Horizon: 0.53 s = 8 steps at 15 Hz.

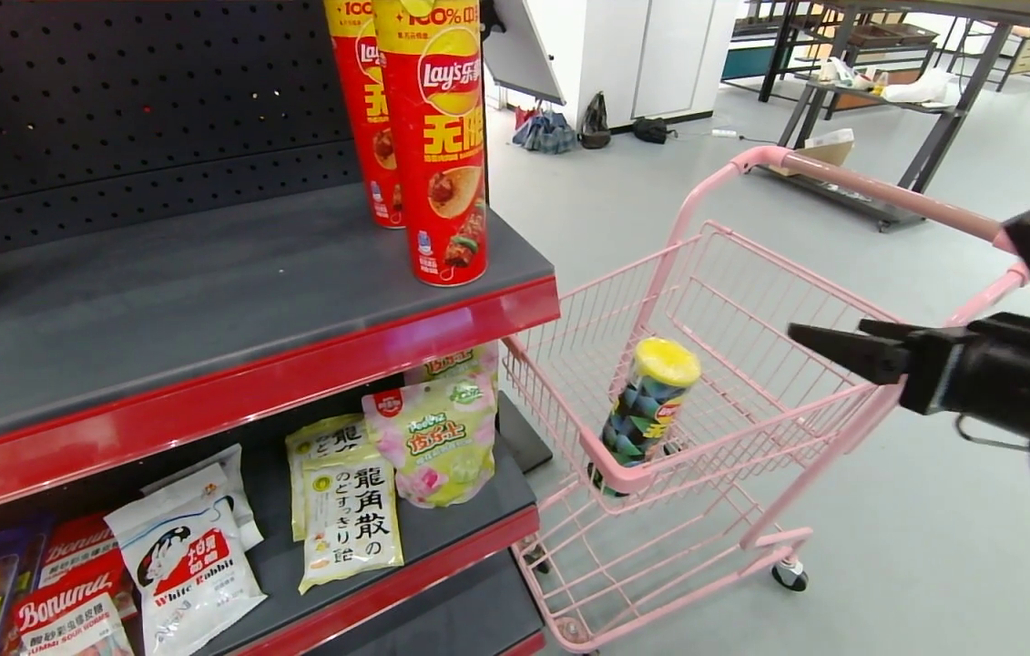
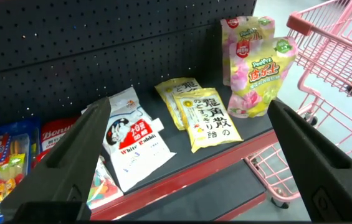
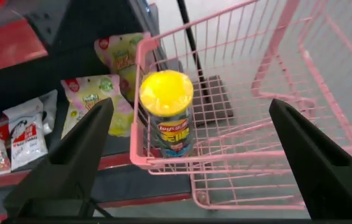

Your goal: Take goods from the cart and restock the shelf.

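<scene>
Chip can [image 1: 647, 405] with yellow lid stood in the pink cart [image 1: 888, 196], in the corner nearest to the shelf [image 1: 205, 301]. We saw the right gripper [image 3: 189, 104] above it, jaws spread wide and holding nothing. The left gripper [image 2: 189, 102] faced the snack bags [image 2: 210, 118] on the lower level, also wide open and empty.

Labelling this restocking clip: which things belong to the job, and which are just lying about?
Job: yellow-lidded can, pink cart, top shelf, right gripper.
Lying about: red cans already shelved, snack bags below, floor bags.
</scene>
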Tool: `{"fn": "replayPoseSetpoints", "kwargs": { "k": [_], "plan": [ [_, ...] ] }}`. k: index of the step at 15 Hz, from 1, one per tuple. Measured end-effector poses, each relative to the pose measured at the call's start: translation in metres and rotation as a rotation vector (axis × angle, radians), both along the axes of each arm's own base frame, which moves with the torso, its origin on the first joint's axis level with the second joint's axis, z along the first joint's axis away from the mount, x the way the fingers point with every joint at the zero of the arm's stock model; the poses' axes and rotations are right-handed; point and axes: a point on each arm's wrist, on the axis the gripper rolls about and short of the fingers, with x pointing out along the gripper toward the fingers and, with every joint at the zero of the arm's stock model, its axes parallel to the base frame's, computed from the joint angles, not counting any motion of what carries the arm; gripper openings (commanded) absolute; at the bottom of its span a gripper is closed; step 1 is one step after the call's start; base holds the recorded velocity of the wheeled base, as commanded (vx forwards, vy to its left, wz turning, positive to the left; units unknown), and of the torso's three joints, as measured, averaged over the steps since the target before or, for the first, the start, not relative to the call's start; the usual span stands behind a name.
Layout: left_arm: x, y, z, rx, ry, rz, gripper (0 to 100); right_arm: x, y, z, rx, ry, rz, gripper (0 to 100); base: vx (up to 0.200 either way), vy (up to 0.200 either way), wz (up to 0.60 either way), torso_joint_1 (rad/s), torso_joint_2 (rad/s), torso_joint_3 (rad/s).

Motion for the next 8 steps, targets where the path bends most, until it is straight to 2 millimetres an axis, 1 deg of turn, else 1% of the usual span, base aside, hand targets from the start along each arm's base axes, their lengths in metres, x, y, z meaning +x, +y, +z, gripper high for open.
{"fn": "replayPoseSetpoints", "kwargs": {
  "k": [1,2,4,6,8],
  "plan": [
    [0.000,0.000,0.000,0.000,0.000,0.000,100,0.015,0.008,-0.014,0.000,0.013,0.023,100,0.000,0.000,0.00,0.000,0.00,0.000],
    [0.000,0.000,0.000,0.000,0.000,0.000,100,0.026,0.016,-0.028,-0.002,0.030,0.047,100,0.000,0.000,0.00,0.000,0.00,0.000],
    [0.000,0.000,0.000,0.001,0.000,0.000,100,0.038,0.030,-0.057,-0.020,0.108,0.090,100,0.000,0.000,0.00,0.000,0.00,0.000],
    [0.000,0.000,0.000,0.001,0.000,0.000,100,0.047,0.037,-0.074,-0.032,0.151,0.105,100,0.000,0.000,0.00,0.000,0.00,0.000],
    [0.000,0.000,0.000,0.000,0.000,-0.001,100,0.057,0.041,-0.083,-0.036,0.153,0.109,100,0.000,0.000,0.00,0.000,0.00,0.000]
  ]
}}
